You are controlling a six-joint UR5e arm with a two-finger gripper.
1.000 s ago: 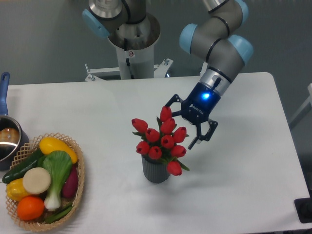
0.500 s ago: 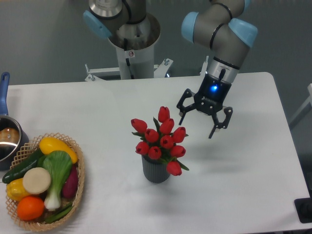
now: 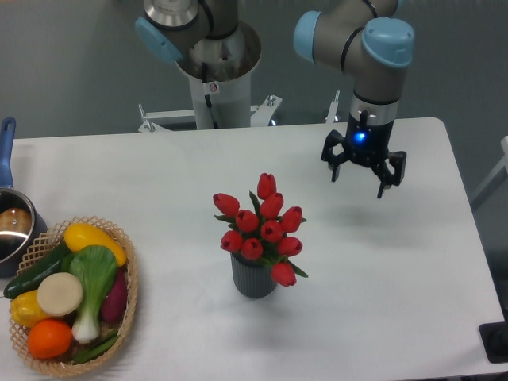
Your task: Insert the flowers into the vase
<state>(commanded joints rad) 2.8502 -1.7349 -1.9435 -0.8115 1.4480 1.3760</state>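
Now the claw (image 3: 359, 176) has moved away toward the bench's (image 3: 413, 262) far right corner, wide open and holding nothing. The flowers (image 3: 260, 228) stand in the vase (image 3: 252, 279) mid-bench.

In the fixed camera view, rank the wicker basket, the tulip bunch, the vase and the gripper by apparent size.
1. wicker basket, clearly largest.
2. flowers.
3. gripper, open, looks bigger than the vase.

The flowers (image 3: 262, 226) stand in the vase (image 3: 253, 278); gripper (image 3: 359, 184) spread, apart.
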